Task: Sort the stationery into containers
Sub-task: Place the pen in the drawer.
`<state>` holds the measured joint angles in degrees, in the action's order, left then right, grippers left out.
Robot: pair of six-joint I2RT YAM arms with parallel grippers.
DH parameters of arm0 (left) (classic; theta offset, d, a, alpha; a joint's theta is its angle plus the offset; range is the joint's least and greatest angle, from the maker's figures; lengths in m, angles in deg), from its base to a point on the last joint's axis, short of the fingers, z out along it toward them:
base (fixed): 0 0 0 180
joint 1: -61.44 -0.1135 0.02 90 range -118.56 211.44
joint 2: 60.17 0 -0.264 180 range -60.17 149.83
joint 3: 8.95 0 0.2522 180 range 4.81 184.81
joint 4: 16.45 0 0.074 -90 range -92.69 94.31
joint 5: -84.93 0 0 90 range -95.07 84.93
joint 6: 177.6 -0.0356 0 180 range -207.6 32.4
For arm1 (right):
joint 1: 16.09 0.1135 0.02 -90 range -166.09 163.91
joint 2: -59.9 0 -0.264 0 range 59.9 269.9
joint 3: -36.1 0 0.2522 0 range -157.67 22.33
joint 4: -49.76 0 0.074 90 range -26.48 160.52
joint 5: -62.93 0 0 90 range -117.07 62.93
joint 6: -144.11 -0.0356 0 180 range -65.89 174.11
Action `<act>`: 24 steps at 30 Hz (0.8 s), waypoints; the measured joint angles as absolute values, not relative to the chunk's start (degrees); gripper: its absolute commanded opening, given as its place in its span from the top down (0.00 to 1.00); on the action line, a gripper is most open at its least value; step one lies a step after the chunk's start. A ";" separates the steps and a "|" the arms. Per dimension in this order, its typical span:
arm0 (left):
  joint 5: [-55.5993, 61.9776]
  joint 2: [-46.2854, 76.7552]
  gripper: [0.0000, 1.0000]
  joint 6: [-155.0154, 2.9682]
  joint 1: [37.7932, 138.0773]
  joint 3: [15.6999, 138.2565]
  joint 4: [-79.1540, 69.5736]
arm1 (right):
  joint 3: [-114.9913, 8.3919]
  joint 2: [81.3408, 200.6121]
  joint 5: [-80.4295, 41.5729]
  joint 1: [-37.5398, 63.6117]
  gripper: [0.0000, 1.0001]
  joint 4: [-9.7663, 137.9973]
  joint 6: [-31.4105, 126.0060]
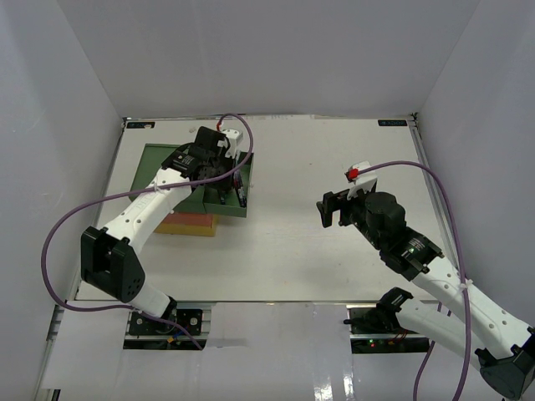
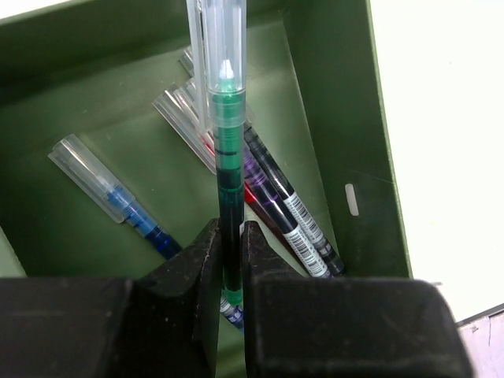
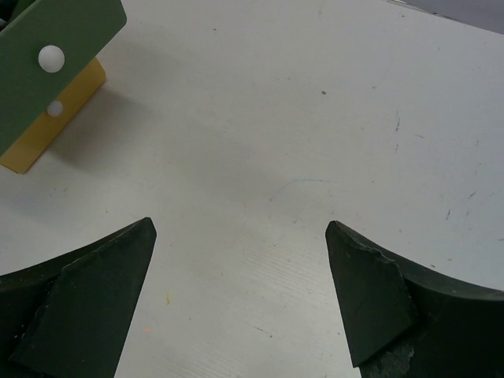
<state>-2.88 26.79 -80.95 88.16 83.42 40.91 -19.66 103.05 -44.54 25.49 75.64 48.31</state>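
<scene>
Black plastic jaws of the left gripper (image 2: 229, 240) pinch a thin green-ink pen with a clear plastic cap (image 2: 227, 126) near its tail end. The capped end points away from the wrist, over the open green plastic drawer (image 2: 339, 118). On the drawer's floor lie a blue-ink pen (image 2: 118, 201) to the left and a cluster of purple and red pens (image 2: 272, 193) to the right, beside the wall. The step in hand looks like the drop — best done low. Bring the cap close to the floor between the blue pen and the cluster, clear of the wall, then part the jaws gently so the pen settles flat. Off to the side, the right gripper (image 3: 240, 228) hangs spread wide over the white table (image 3: 331, 102), holding nothing, well away from the drawer stack's yellow tier (image 3: 43, 142).
</scene>
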 measured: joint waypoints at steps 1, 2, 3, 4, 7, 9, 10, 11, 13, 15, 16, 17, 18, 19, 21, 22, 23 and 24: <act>-2.88 26.79 0.85 -80.90 88.13 83.42 40.93 | -19.53 103.05 -44.59 25.49 0.05 75.49 48.31; -2.85 26.79 0.84 -80.88 88.16 83.42 40.95 | -19.40 103.05 -44.63 25.49 0.05 75.46 48.31; -2.85 26.79 0.84 -80.86 88.16 83.42 40.97 | -19.27 103.05 -44.65 25.49 0.05 75.46 48.31; -2.85 26.79 0.84 -80.86 88.16 83.42 41.02 | -19.14 103.05 -44.68 25.49 0.05 75.46 48.31; -2.74 26.79 0.83 -80.73 88.16 83.42 41.10 | -19.10 103.05 -44.72 25.49 0.05 75.46 48.31; -2.68 26.81 0.81 -80.69 88.16 83.44 41.10 | -19.10 103.05 -44.70 25.49 0.05 75.44 48.31; -2.68 26.87 0.81 -80.69 88.16 83.50 41.15 | -19.10 103.05 -44.70 25.49 0.05 75.44 48.31; -2.66 27.01 0.80 -80.69 88.16 83.61 41.17 | -19.10 103.05 -44.70 25.49 0.05 75.44 48.31; -2.66 27.49 0.80 -80.69 88.13 83.88 41.26 | -19.10 103.05 -44.72 25.49 0.05 75.44 48.31; -2.68 28.03 0.79 -80.69 88.13 84.10 41.32 | -19.10 103.05 -44.72 25.49 0.05 75.44 48.31; -2.68 28.27 0.79 -80.69 88.13 84.20 41.41 | -19.10 103.05 -44.72 25.49 0.05 75.44 48.31; -2.68 28.56 0.78 -80.69 88.13 84.34 41.52 | -19.10 103.05 -44.72 25.49 0.05 75.44 48.31; -2.68 28.71 0.77 -80.69 88.13 84.38 41.50 | -19.10 103.05 -44.72 25.49 0.05 75.44 48.31; -2.68 28.78 0.76 -80.69 88.13 84.38 41.52 | -19.10 103.05 -44.74 25.49 0.05 75.44 48.31; -2.70 28.78 0.74 -80.69 88.13 84.47 41.52 | -19.10 103.05 -44.72 25.49 0.05 75.44 48.31; -2.70 28.78 0.72 -80.69 88.13 84.47 41.52 | -19.10 103.05 -44.72 25.49 0.05 75.44 48.31; -2.72 28.78 0.71 -80.69 88.13 84.47 41.52 | -19.10 103.05 -44.72 25.49 0.05 75.44 48.31; -2.70 28.78 0.70 -80.69 88.13 84.47 41.52 | -19.10 103.05 -44.72 25.49 0.05 75.44 48.31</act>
<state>-2.70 28.78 -80.69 88.13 84.47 41.52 -19.10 103.05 -44.72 25.49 75.44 48.31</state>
